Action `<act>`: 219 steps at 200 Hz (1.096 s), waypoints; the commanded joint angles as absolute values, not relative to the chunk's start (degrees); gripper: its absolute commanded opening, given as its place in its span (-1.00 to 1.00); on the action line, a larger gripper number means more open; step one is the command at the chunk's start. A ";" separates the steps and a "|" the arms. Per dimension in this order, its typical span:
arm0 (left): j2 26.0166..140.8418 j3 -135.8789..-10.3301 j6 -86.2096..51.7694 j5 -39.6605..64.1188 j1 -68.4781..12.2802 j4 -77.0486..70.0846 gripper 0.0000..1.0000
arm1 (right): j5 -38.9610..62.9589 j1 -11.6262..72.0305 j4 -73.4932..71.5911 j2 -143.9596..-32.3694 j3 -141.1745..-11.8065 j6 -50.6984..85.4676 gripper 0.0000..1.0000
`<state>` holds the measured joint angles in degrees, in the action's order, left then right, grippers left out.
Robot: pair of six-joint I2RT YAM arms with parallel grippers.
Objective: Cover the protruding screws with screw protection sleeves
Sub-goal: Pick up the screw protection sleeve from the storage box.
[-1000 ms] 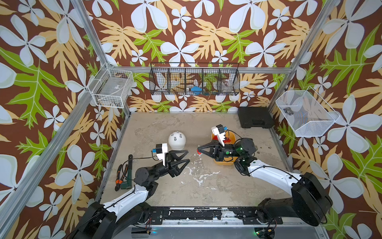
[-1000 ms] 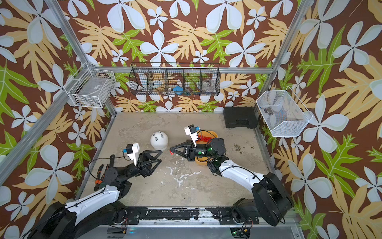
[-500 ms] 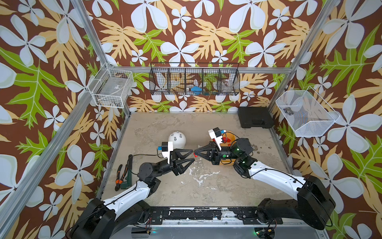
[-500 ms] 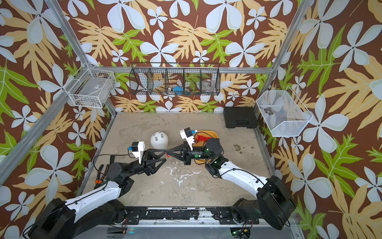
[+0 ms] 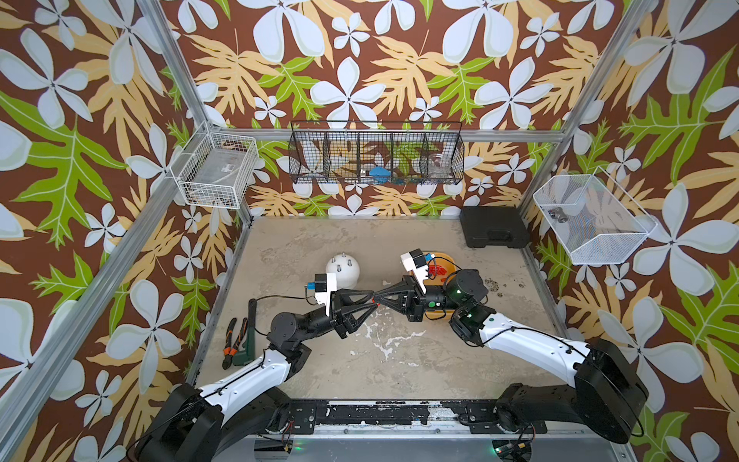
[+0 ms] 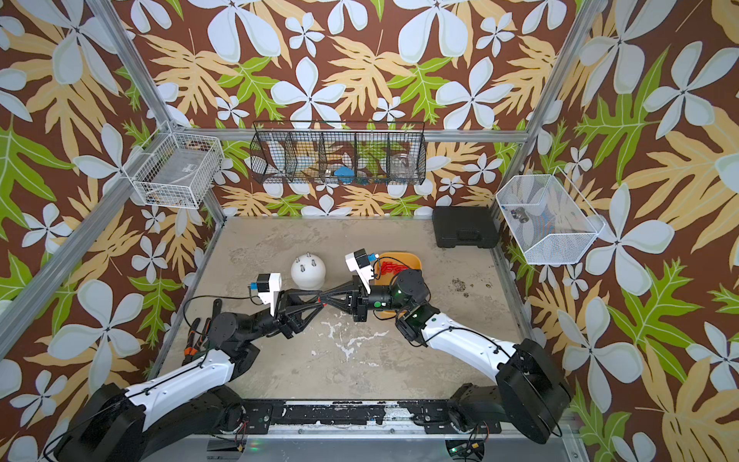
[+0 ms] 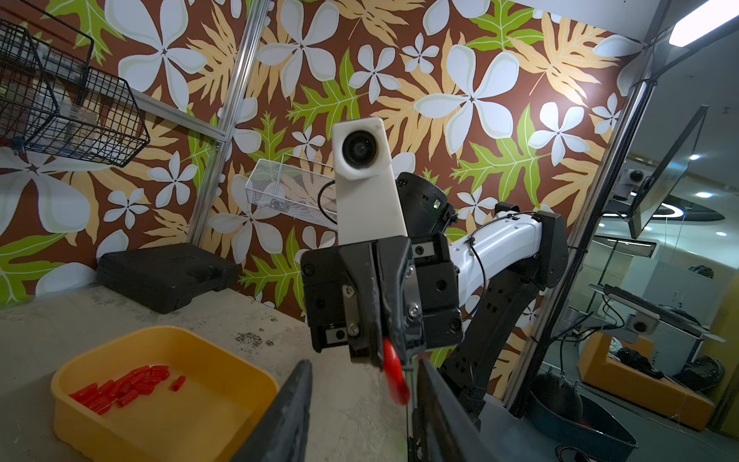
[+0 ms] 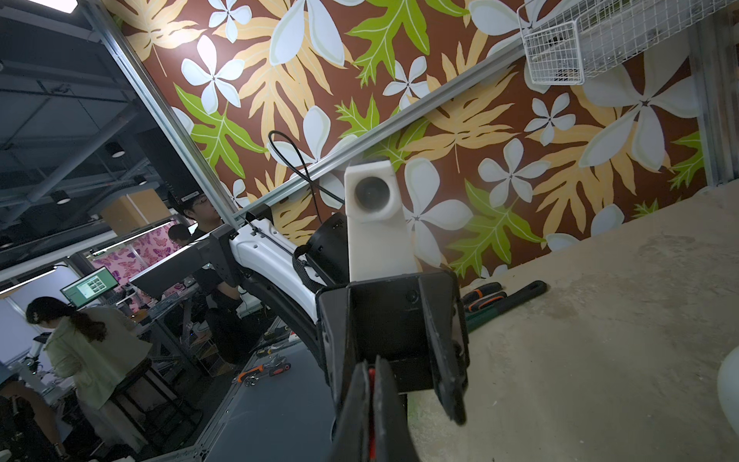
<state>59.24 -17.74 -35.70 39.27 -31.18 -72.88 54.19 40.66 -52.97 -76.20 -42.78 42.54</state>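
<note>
Right gripper [image 5: 379, 297] jaws pinch a red sleeve [image 7: 394, 378]; left gripper [image 5: 372, 301] jaws spread around it. A mistimed release drops it.

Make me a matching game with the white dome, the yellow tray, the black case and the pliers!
Things:
1. white dome
2. yellow tray
3. black case
4. pliers

Clues:
A. holds loose red sleeves
B. closed, in the table's far corner
C. has bare screws sticking out
D. lies by the left arm, orange on its handles

Pairs: 1-C, 2-A, 3-B, 4-D
</note>
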 commanded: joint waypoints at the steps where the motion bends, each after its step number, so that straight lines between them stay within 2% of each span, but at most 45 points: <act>1: 59.33 -18.03 -34.55 39.47 -31.28 -73.41 -0.24 | 54.01 40.87 -55.25 -76.54 -42.95 41.84 -0.98; 19: 59.41 -17.93 -34.49 39.38 -31.27 -73.44 -0.46 | 54.11 41.04 -55.55 -76.81 -43.07 41.79 -0.98; 45: 59.03 -17.69 -34.21 38.97 -31.31 -73.23 -0.88 | 53.27 41.04 -55.70 -76.39 -42.73 41.55 -0.97; 60: 58.87 -17.58 -34.02 38.68 -31.38 -73.00 -1.00 | 53.18 41.04 -55.12 -76.31 -43.02 41.22 -0.98; 92: 58.64 -17.49 -33.91 38.50 -31.31 -72.86 -1.00 | 53.78 41.02 -55.63 -76.66 -43.20 41.46 -0.96; 100: 58.57 -17.54 -33.79 38.31 -31.35 -72.73 -1.00 | 53.72 41.04 -55.72 -76.68 -43.11 41.48 -0.90; 140: 57.80 -16.48 -32.36 38.50 -31.37 -71.96 -1.00 | 51.95 40.18 -50.71 -73.58 -44.34 38.77 -0.06; 165: 55.48 -15.03 -27.28 39.16 -31.38 -69.82 -1.00 | 50.90 36.15 -48.12 -69.28 -44.57 39.47 0.34; 186: 52.68 -15.44 -21.41 36.92 -31.68 -62.30 -1.00 | 50.30 34.52 -32.44 -66.21 -48.66 31.29 0.30; 201: 50.82 -15.54 -17.34 34.02 -32.54 -57.97 -1.00 | 45.53 36.54 -16.97 -64.17 -52.37 20.48 0.25; 219: 49.68 -15.91 -14.76 31.87 -33.02 -54.61 -1.00 | 39.85 39.75 -6.25 -62.93 -54.88 11.74 0.21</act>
